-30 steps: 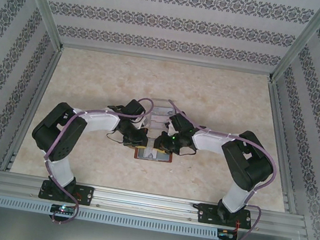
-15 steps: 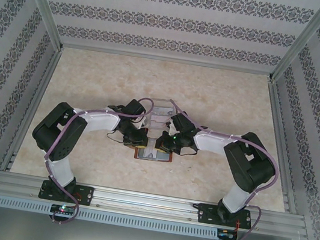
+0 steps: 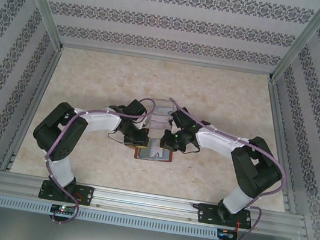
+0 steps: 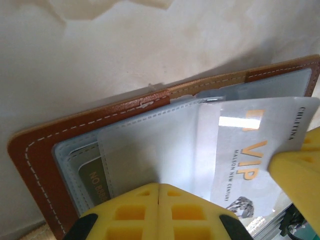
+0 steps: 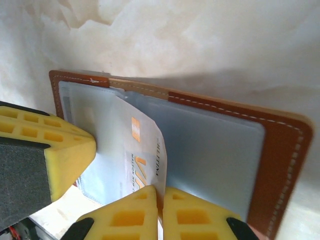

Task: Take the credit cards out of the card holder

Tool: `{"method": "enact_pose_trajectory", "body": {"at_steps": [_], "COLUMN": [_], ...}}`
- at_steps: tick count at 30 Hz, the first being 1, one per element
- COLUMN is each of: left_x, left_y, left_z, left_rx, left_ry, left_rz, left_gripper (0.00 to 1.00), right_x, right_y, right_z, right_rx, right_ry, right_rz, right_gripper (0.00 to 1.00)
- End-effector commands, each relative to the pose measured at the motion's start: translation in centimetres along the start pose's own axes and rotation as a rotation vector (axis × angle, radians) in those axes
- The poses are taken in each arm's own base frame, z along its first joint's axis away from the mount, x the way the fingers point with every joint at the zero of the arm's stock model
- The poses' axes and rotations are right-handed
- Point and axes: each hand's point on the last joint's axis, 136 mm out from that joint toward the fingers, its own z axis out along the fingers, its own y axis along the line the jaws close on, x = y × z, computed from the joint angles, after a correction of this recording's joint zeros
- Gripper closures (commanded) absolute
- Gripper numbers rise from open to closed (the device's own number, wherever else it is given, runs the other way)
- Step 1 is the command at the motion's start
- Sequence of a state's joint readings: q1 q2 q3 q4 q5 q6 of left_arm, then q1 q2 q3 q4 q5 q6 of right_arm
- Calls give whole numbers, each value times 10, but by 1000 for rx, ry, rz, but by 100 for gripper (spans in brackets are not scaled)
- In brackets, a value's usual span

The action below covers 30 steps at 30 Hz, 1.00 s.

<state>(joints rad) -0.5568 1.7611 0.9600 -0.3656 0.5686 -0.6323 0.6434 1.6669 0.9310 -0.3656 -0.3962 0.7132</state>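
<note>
Now our right claw (image 5: 160, 202) has clamped the whitish card (image 5: 137, 150) jutting from the open card holder (image 5: 282, 150) on the tabletop (image 5: 200, 40), ready to pull, while our closed left claw (image 4: 159, 205) pins the holder.

The small reddish-brown leather folding card holder (image 3: 153, 154) lies opened flat, inside up, on the pale marbled table (image 3: 92, 85). White stitching runs along its rounded border. Its inside is pale grey-blue, with clear plastic sleeves on both halves. A thin whitish rectangular plastic card (image 4: 250, 150) with orange "VIP" lettering sits partly drawn out of a sleeve. It is tilted and raised off the card holder's inner face, close to the card holder's central fold. A second thin card (image 4: 92, 182), olive-toned with yellowish lettering, lies flat and fully tucked inside a sleeve near one outer end of the card holder, covered by the clear plastic.
</note>
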Motion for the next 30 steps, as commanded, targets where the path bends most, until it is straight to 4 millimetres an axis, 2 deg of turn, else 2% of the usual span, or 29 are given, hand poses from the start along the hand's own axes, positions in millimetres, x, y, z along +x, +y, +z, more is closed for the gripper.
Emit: {"method": "enact_pose_trajectory", "body": {"at_steps": [1,10,15,20,30], "left_x": [10,9,10,10,10], "left_y": [19,17,17,17,17], "left_z": [5,5,5,6,6], "left_rx": [-91,-85,-84,-81,-80], "left_ry": [33,33,34,32,33], "left_rz": [-7,-2,-4,-5,-7], "left_gripper": [100,100,100,100,100], "right_x": [2,1,2,4,8], "right_y": [-19,-16,-5,5,18], "right_z": [-13,-14,-10,-7,-13], "right_rx": [122,133,100,62,13], "right_ry": [-12,-6,2,5,1], "right_rz": [-15,-29,-35,-28,-17], "right_gripper": [92,92,90,83,81]}}
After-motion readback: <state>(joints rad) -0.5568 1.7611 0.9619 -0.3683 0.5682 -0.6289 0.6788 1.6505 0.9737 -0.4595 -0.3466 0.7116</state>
